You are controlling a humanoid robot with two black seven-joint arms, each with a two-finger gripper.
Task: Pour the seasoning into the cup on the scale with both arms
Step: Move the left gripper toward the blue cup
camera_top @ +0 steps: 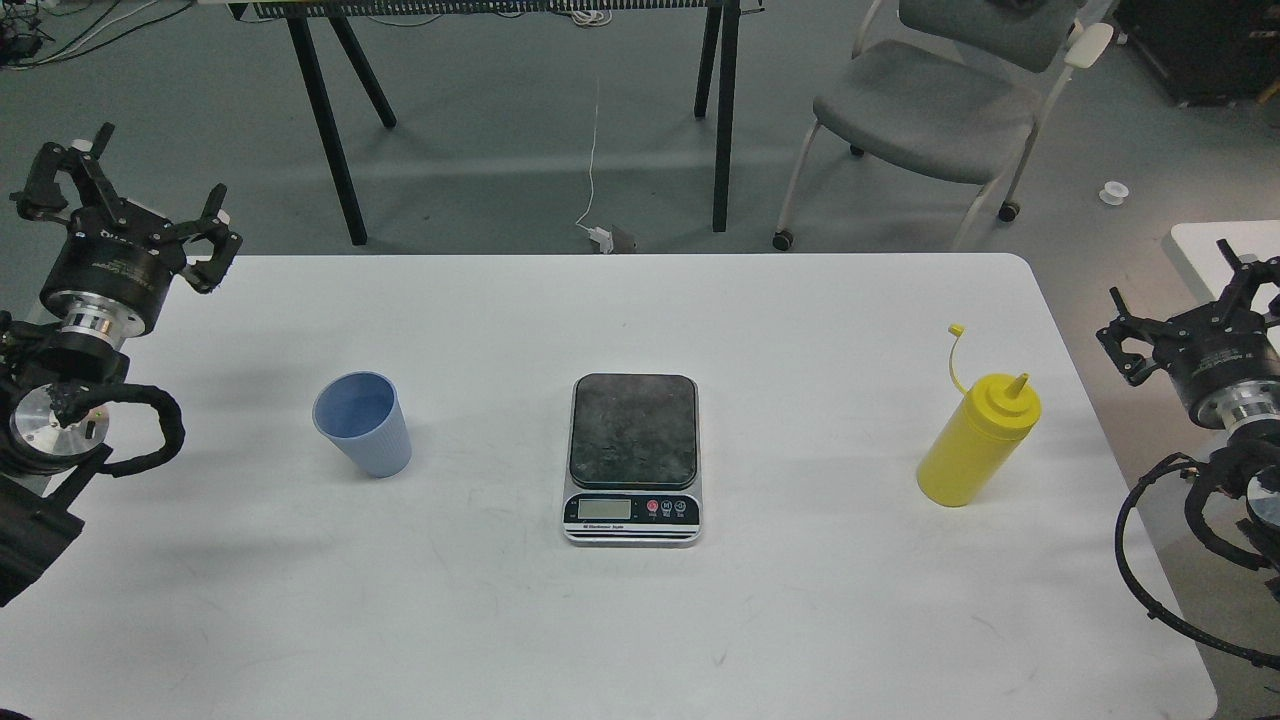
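The light blue-grey ribbed cup (363,424) stands upright on the white table (600,620), left of centre. At the middle lies the scale (633,458), its dark square plate bare and its silver display side facing me. The yellow seasoning bottle (977,439) stands at the right, its cap strap sticking up and the nozzle uncovered. My left gripper (120,195) hovers open at the table's far left corner, well away from the cup, with nothing between its fingers. Off the table's right edge, my right gripper (1195,300) is also open and holds nothing, to the right of the bottle.
Beyond the table's far edge stand black desk legs (340,150) and a grey chair (930,110) on the floor. A second white surface (1215,250) shows at the right edge. Black cable loops hang off both arms near the table's sides.
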